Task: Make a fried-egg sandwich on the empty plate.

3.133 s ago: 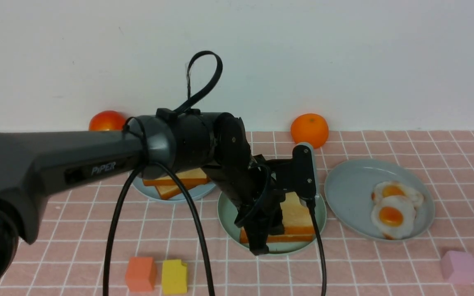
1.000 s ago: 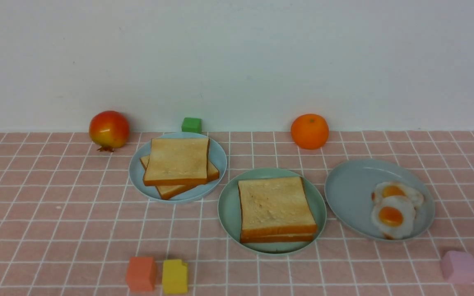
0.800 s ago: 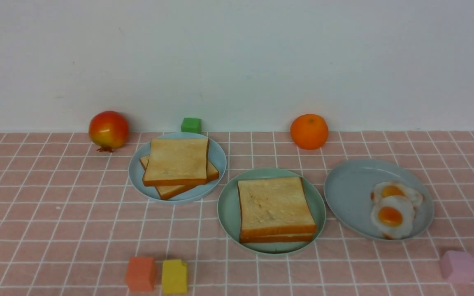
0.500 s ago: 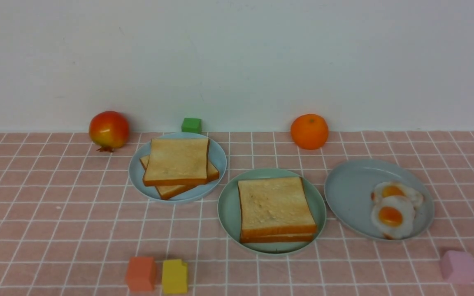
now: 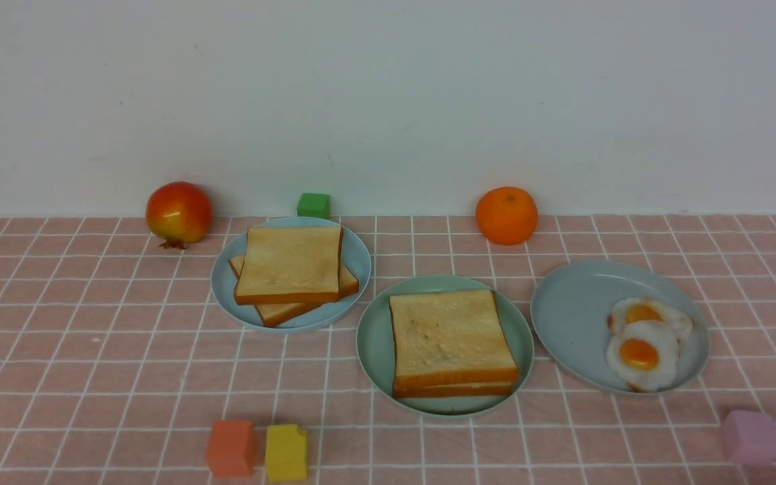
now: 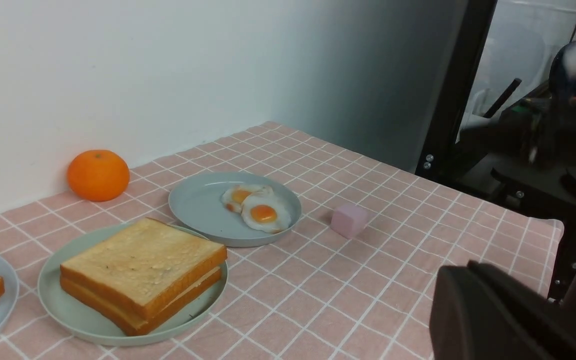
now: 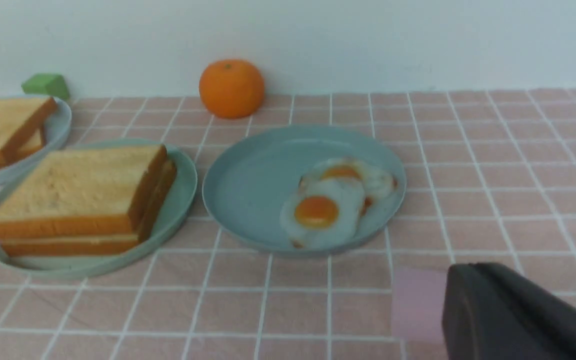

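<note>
The mint-green plate point(image 5: 374, 343) sits at the table's middle. On it lie two toast slices stacked flat, the top slice point(image 5: 448, 333) square over the lower one point(image 5: 452, 390). A thin pale strip shows between them; no yolk is visible there. The stack also shows in the left wrist view point(image 6: 143, 255) and the right wrist view point(image 7: 78, 182). Neither arm is in the front view. My left gripper point(image 6: 460, 267) is shut and empty, high over the cloth, well away from the plate. My right gripper point(image 7: 460, 270) is shut and empty beside a pink cube point(image 7: 418, 300).
A pale blue plate point(image 5: 223, 289) at back left holds two toast slices point(image 5: 290, 263). A blue-grey plate point(image 5: 570, 316) at right holds two fried eggs point(image 5: 640, 353). An orange point(image 5: 506, 214), a red fruit point(image 5: 178, 212) and a green cube point(image 5: 313, 204) stand by the wall. Orange point(image 5: 230, 448), yellow point(image 5: 286, 453) and pink point(image 5: 752, 438) cubes lie near the front.
Three seconds ago my left arm stood over the toast on the green plate; it has left the front view. Over the last second nothing on the table has moved.
</note>
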